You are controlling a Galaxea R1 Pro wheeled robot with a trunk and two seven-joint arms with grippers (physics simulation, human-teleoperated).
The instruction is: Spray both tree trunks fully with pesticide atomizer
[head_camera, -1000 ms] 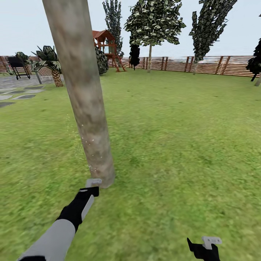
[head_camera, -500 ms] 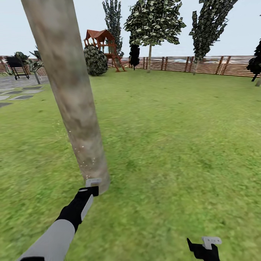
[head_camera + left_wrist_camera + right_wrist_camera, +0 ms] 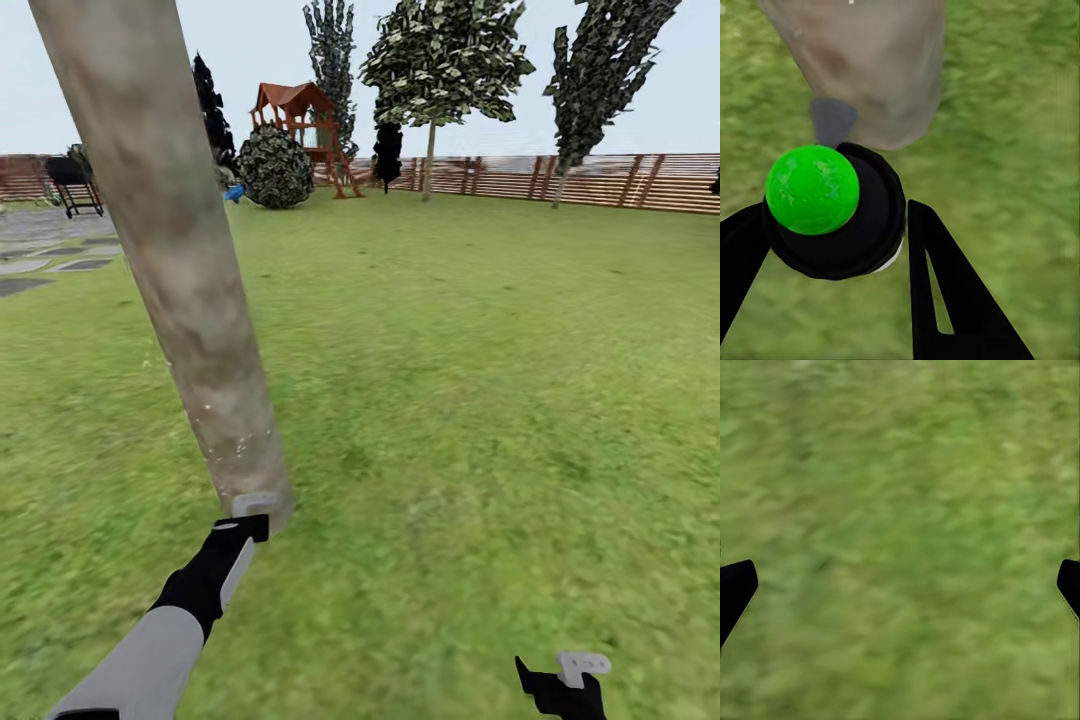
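My left tool (image 3: 832, 255) pinches the black, green-capped pesticide atomizer (image 3: 832, 210), nozzle held just beside the tree trunk (image 3: 190, 300) base so mist lands on bark where white specks cling, while my right tool (image 3: 900, 585), fingers spread, idles over the grass floor (image 3: 480, 400).

atomizer (image 3: 832, 214): black, green-capped, between fingers | trunk (image 3: 170, 250): mottled, white-specked, close ahead

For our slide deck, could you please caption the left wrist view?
Left gripper holds the green-capped atomizer, aimed at the tree trunk base above grass.
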